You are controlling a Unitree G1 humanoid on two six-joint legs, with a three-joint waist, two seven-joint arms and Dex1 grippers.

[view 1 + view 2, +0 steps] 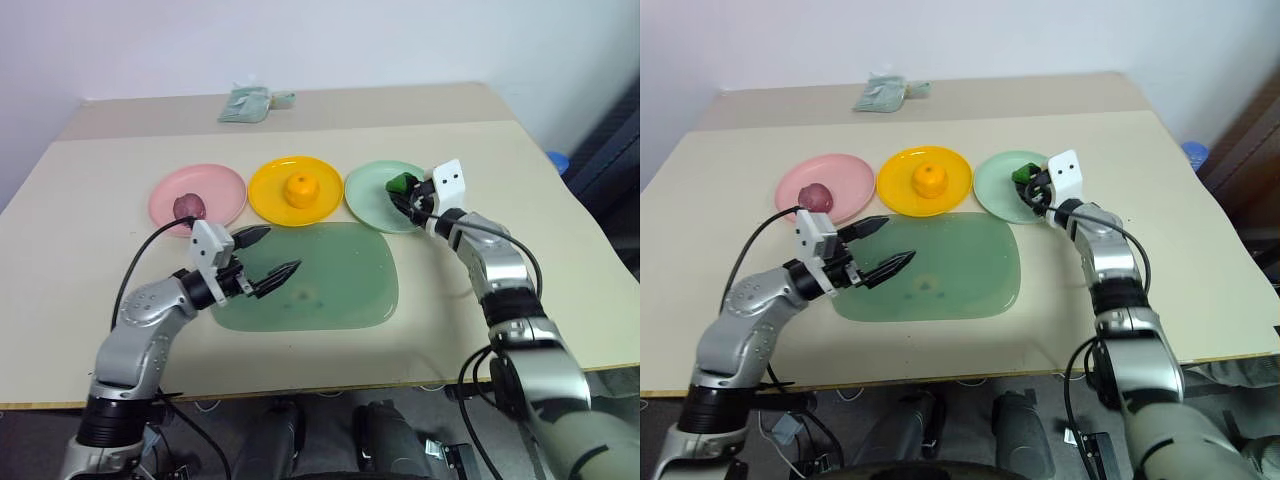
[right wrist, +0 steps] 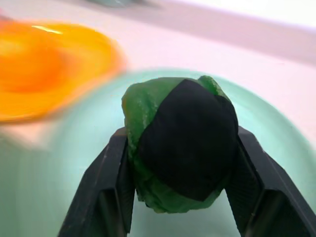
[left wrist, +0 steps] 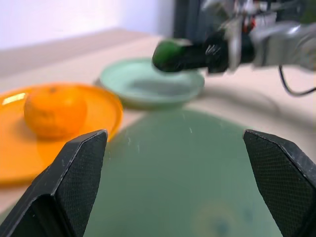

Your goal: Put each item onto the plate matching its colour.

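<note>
Right fingers (image 2: 180, 197): clenched on green ball (image 2: 180, 148), held over mint plate (image 1: 372, 192)
Left fingers (image 1: 275, 255): spread wide, nothing in them, above green mat (image 1: 340, 285)
Orange ball (image 1: 300, 189): on yellow-orange plate (image 1: 270, 198), middle of row
Maroon ball (image 1: 189, 206): on pink plate (image 1: 220, 185), left
Packet (image 1: 246, 103): far edge of worktop (image 1: 80, 200)

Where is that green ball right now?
The green ball sits clamped in the right end effector, just over the mint green plate at the robot's right, next to the yellow-orange plate.
</note>
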